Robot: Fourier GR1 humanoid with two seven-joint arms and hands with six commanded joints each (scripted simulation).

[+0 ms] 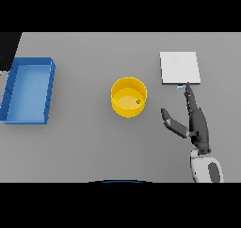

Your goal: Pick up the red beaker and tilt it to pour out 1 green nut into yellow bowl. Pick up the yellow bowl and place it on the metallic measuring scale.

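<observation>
One yellow bowl (128, 97) sits upright near the middle of the grey table (84, 147), and one small green nut (138, 101) lies inside it toward its right wall, so the pouring part looks done. I see no red beaker anywhere. One flat pale scale (180, 68) lies to the bowl's right and further back, well apart from it, with nothing on top. The right hand (197, 126) rests between the two, nearer the scale: its fingers are straight and point up toward the scale's near edge, the thumb spread out leftward toward the bowl, holding nothing. I would judge it is placed to swing over and take the bowl next. One blue tray (47, 88) stands at the far left. The left hand does not show.
</observation>
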